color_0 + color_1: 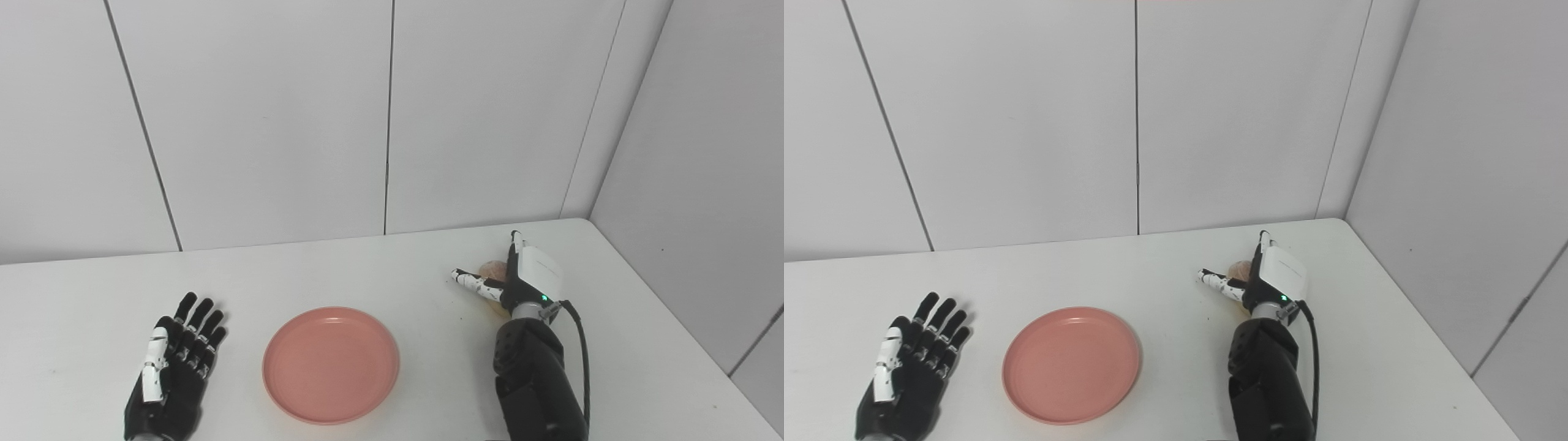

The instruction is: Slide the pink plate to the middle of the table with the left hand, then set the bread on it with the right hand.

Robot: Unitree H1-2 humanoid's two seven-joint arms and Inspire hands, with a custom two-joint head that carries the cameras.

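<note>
The pink plate (331,364) lies empty on the white table (392,269), near the front and about the middle. My left hand (174,361) rests flat to the left of the plate, fingers spread, holding nothing. At the right, my right hand (520,275) stands over the bread (492,269), a small tan piece mostly hidden behind the palm. Its thumb (471,283) sticks out to the left and its fingers reach over the bread. I cannot see whether the fingers have closed on it.
White wall panels stand behind the table and along its right side. The table's right edge (674,318) runs diagonally close to my right arm.
</note>
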